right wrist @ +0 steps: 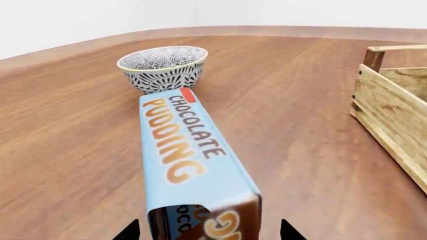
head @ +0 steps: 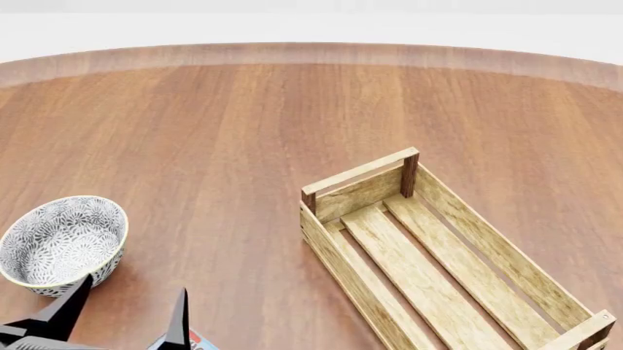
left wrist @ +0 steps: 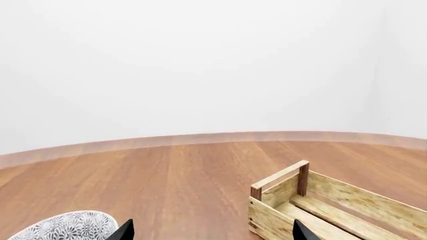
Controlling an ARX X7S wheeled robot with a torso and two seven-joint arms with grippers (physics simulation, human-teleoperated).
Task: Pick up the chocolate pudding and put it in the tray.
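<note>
From the left wrist camera, the left gripper [left wrist: 210,231] is hanging with its jaws spread wide and empty above the table [left wrist: 193,185], the tray [left wrist: 337,207] just beyond one fingertip and the patterned bowl [left wrist: 70,226] by the other. Over the head camera, black fingers [head: 178,321] are showing beside the bowl [head: 60,242], a corner of the chocolate pudding [head: 198,341] peeking out at the bottom edge, well apart from the tray [head: 438,262]. On the right wrist camera, the right gripper [right wrist: 208,231] is standing open astride the pudding [right wrist: 187,155], which is standing on its narrow edge on the table with its far end near the bowl [right wrist: 163,67].
</note>
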